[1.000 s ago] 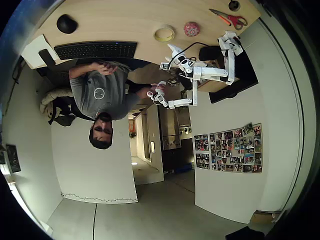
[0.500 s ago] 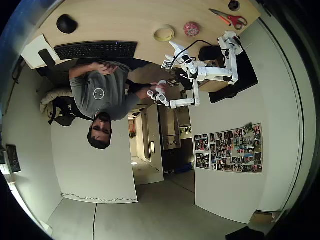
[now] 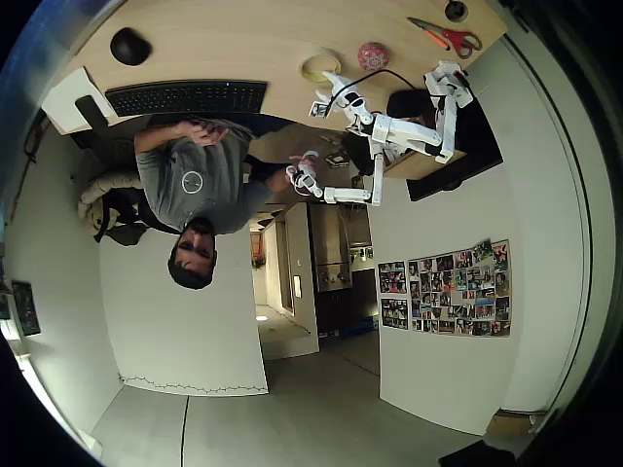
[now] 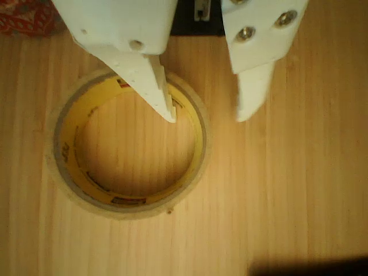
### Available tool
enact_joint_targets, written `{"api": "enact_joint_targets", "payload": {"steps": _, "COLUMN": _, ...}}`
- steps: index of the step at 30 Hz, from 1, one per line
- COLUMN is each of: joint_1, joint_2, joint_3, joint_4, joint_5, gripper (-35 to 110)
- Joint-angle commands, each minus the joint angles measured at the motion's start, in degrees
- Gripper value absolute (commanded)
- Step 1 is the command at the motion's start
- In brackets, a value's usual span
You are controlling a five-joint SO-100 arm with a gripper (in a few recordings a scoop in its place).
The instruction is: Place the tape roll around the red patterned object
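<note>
Hand hovers wide over the tape roll, one finger inside its rim, needing to drop and pinch.

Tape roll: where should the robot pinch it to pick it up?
Probably on the ring's wall, from straight above. The tape roll lies flat on the wooden table with a wide open centre, so one finger can go inside the hole and the other outside. The open gripper already straddles the right-hand wall in the wrist view that way.
</note>
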Motion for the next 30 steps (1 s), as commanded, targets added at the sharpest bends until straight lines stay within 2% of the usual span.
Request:
{"api": "enact_joint_targets", "payload": {"steps": 1, "joint_1": -0.88, "joint_2": -0.62, "joint_3": -3.78, "joint_4": 1.23, "joint_5": -0.44, "gripper": 8}}
{"api": "enact_joint_targets", "payload": {"steps": 3, "joint_1": -0.53, "joint_2": -2.55, "joint_3": -6.86, "joint_4": 3.08, "joint_5": -0.79, "gripper": 0}}
{"api": "enact_joint_targets", "payload": {"steps": 12, "joint_1": 1.41, "joint_2": -2.20, "joint_3": -17.40, "joint_4": 15.21, "joint_5": -4.66, "gripper": 0}}
{"api": "enact_joint_targets", "payload": {"steps": 22, "joint_1": 4.57, "joint_2": 1.05, "joint_3": -41.66, "joint_4": 41.57, "joint_5": -12.48, "gripper": 0}}
{"api": "enact_joint_targets", "payload": {"steps": 26, "joint_1": 4.48, "joint_2": 8.79, "joint_3": -39.73, "joint_4": 45.09, "joint_5": -13.71, "gripper": 0}}
{"api": "enact_joint_targets", "payload": {"steps": 30, "joint_1": 2.72, "joint_2": 18.28, "joint_3": -28.39, "joint_4": 45.09, "joint_5": -11.43, "gripper": 0}}
